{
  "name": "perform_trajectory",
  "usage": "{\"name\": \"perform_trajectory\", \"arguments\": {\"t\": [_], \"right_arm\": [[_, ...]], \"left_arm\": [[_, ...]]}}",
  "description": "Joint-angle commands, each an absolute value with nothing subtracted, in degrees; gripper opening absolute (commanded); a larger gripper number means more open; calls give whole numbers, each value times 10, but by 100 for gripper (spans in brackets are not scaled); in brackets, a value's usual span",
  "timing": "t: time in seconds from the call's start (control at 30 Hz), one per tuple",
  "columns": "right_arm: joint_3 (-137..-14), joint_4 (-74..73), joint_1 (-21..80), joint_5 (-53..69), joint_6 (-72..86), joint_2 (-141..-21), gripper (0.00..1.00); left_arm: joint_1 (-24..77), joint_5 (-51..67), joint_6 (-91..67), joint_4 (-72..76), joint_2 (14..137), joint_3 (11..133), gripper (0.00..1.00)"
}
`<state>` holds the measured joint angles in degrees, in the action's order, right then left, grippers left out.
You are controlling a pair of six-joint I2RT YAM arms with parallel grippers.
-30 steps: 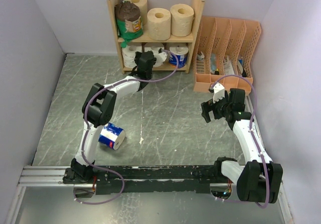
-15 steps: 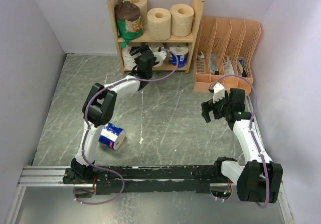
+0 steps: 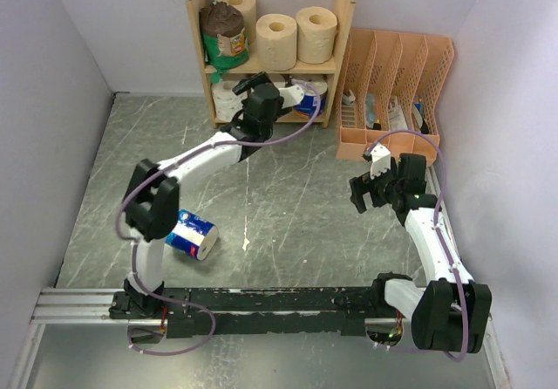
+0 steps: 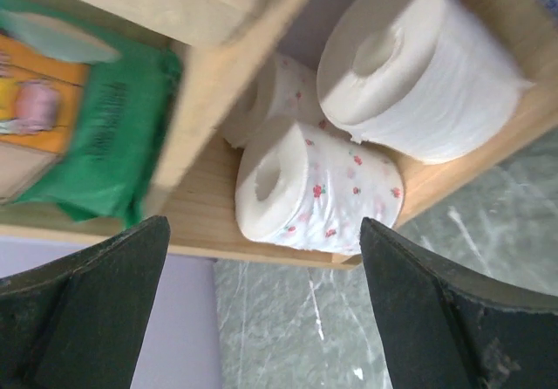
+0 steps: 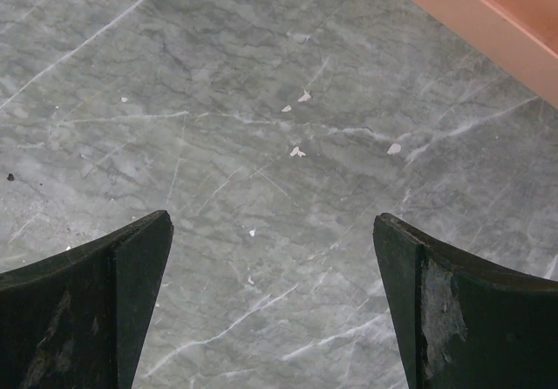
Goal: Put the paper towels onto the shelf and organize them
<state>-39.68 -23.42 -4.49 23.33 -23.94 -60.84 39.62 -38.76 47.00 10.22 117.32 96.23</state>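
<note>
L gripper [image 4: 263,228] gapes empty at the shelf's [image 3: 342,23] lower tier by a dotted roll [image 4: 318,193]; the 1 blue-wrapped roll [image 3: 193,236] on the table lies sideways behind it near L base, axis far-left to near-right, well apart from the open, empty R gripper [image 5: 272,223].

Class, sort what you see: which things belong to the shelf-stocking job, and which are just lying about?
Job: shelf, tan rolls, green-wrapped roll, dotted roll, loose blue roll, left end effector.
Lying about: orange organizer, paper scraps.
</note>
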Motion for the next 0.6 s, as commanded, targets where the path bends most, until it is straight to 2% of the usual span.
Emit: {"name": "perform_trajectory", "arguments": {"t": [0.0, 0.17, 0.3, 0.57], "right_arm": [[-393, -227, -46, 238, -234, -594, 100], [-392, -230, -44, 245, -236, -594, 100], [-394, -230, -42, 243, -231, -598, 100], [-394, -220, -42, 225, -218, -603, 100]], "left_arm": [[409, -298, 306, -127, 1033, 980, 100], [311, -45, 150, -377, 932, 1002, 100], [195, 163, 120, -484, 856, 959, 100], [54, 308, 126, -601, 765, 868, 100]]}}
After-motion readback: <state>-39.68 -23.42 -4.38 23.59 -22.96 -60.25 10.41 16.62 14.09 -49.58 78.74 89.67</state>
